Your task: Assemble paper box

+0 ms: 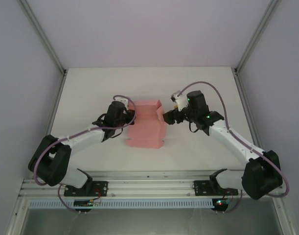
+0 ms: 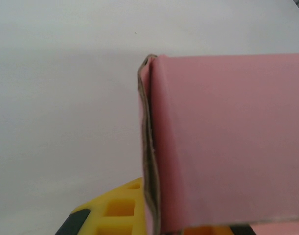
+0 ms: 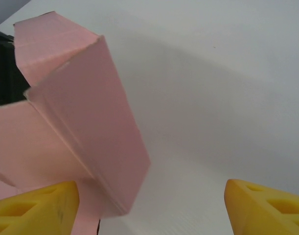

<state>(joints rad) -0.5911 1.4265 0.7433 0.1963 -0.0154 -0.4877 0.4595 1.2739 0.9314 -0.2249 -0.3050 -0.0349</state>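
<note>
Top external: pink paper box (image 1: 146,131) half-folded, left end effector (image 1: 131,115) pinching its wall, right end effector (image 1: 167,117) spread.

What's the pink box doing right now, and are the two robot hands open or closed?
paper box: half folded, some walls standing up, not closed yet, sitting on the table.
left gripper: shut, pinching one wall of the box.
right gripper: open, jaws wide apart at a corner of the box.
</note>
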